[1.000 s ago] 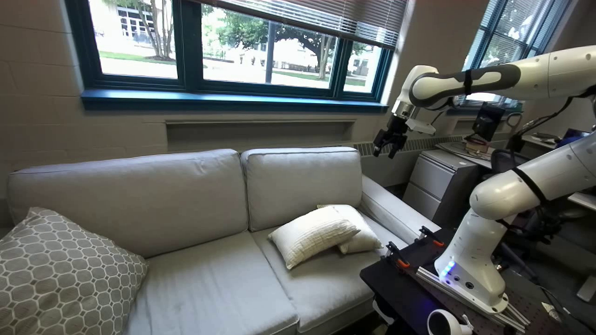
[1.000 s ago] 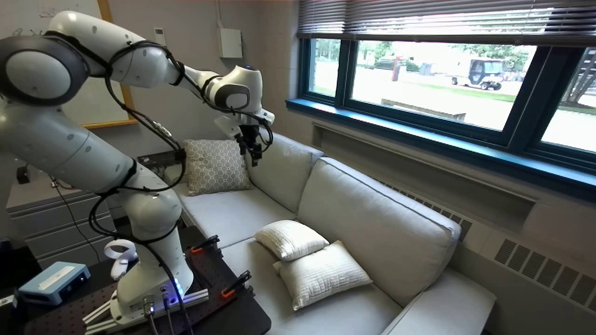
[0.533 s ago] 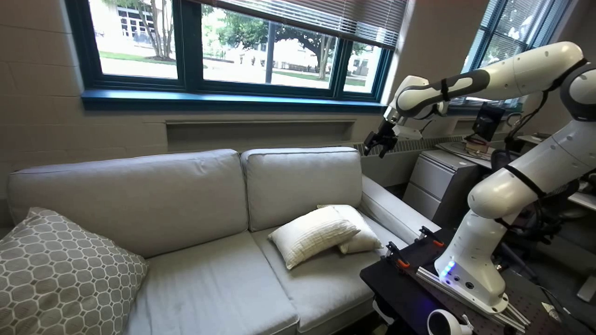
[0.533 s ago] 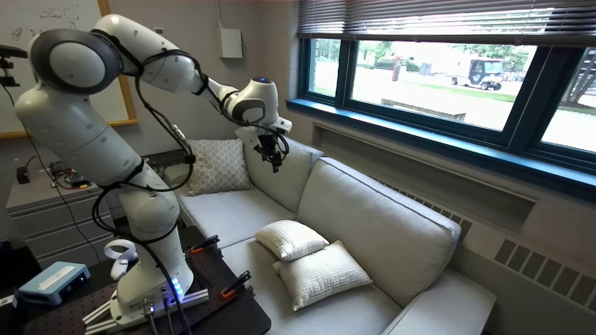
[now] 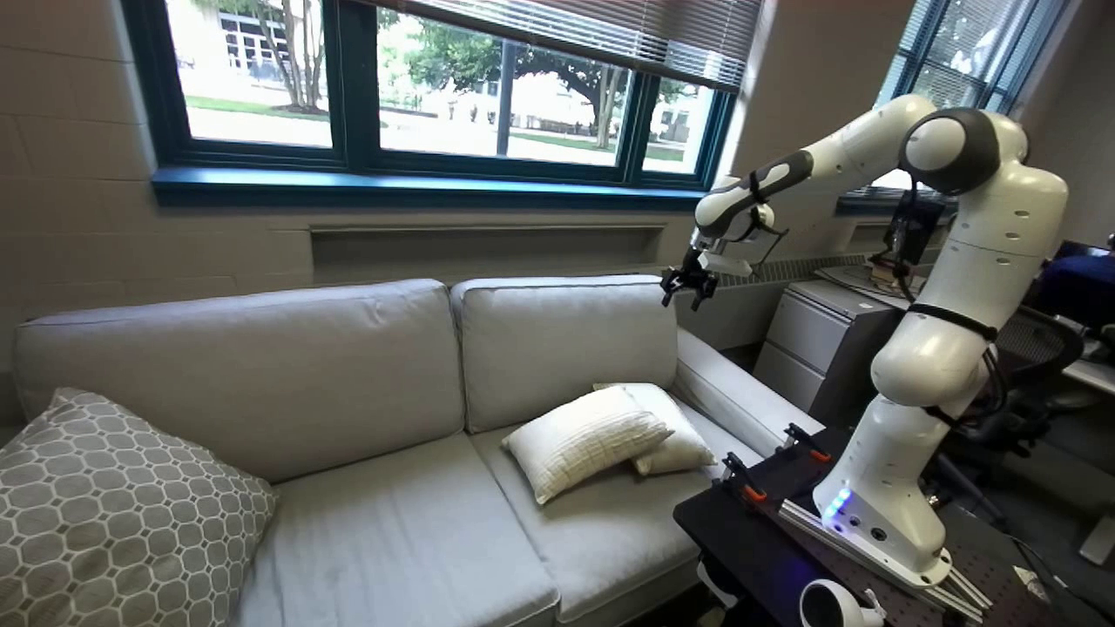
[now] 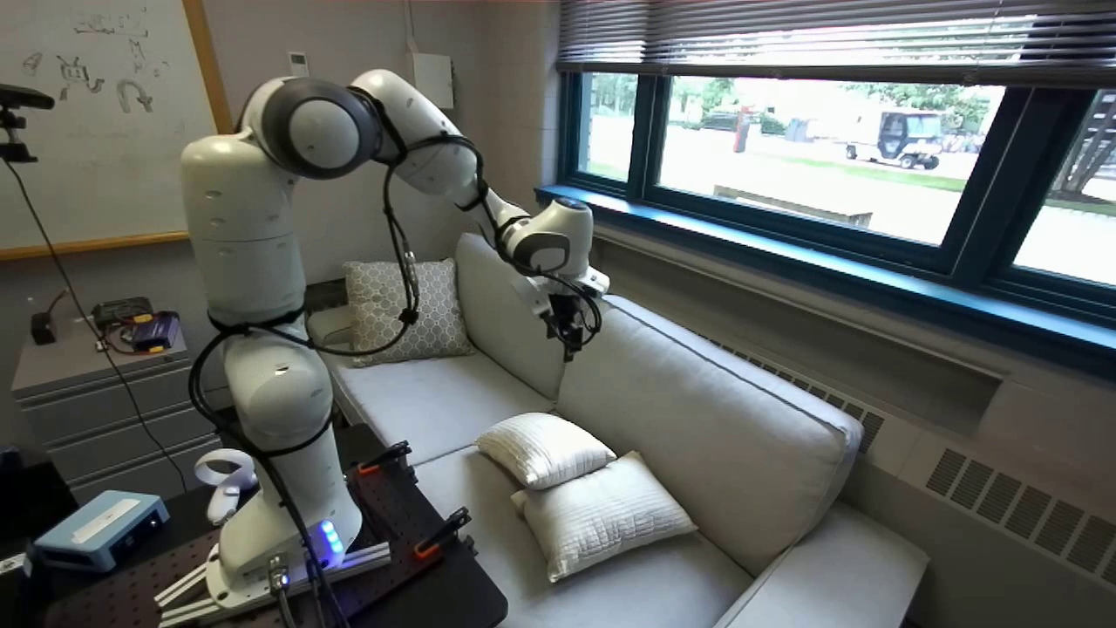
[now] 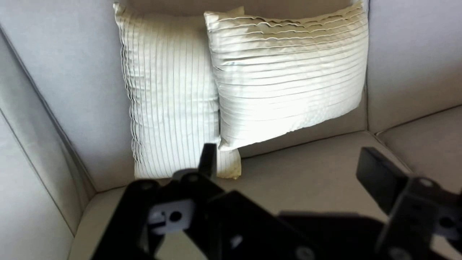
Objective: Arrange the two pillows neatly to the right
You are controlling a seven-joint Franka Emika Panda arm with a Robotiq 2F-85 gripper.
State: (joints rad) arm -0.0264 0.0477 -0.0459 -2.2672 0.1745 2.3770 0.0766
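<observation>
Two cream pleated pillows lie on the sofa seat against the back cushion. The pillow farther from the near armrest (image 5: 585, 440) (image 6: 542, 449) (image 7: 288, 79) overlaps the edge of the pillow nearer that armrest (image 5: 679, 440) (image 6: 610, 515) (image 7: 166, 94). The overlapping pillow lies tilted; in the wrist view the other one's right side is partly hidden under it. My gripper (image 5: 683, 300) (image 6: 568, 349) (image 7: 294, 166) is open and empty. It hangs in the air above the sofa, higher than the pillows and apart from them.
A grey-and-white lattice cushion (image 5: 131, 514) (image 6: 405, 314) sits at the sofa's far end. The armrest (image 5: 740, 392) (image 6: 828, 567) and tall back cushions (image 5: 566, 340) bound the seat. The black robot table (image 5: 740, 540) with orange-tipped clamps stands by the sofa's front. A window sill (image 5: 435, 192) runs behind.
The arm has swung and folded, with its elbow drawn in. The gripper has moved left and slightly down in an exterior view, right and down in another. The pillows have not moved.
</observation>
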